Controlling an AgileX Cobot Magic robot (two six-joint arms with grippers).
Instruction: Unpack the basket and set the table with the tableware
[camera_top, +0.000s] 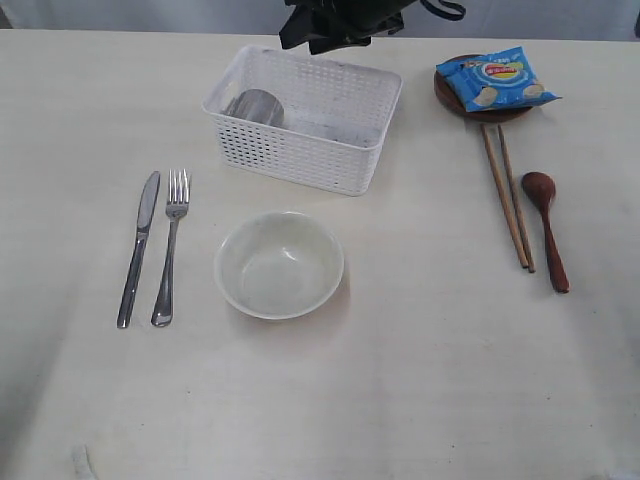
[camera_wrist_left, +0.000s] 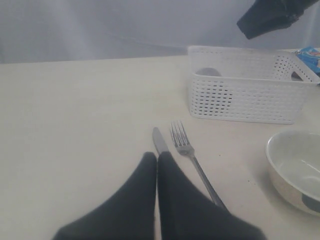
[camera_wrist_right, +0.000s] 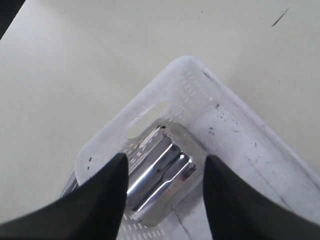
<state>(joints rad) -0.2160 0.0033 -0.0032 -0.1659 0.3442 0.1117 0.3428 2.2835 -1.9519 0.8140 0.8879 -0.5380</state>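
Right wrist view puts your right gripper spread wide above the steel cup, which lies on its side in a corner of the basket. Round and shiny, it could roll or squirt free as you close; the wall beside it may catch a finger. Your left gripper sits closed and empty well above the table. Bowl, chopsticks and spoon lie out on the surface, off your path.
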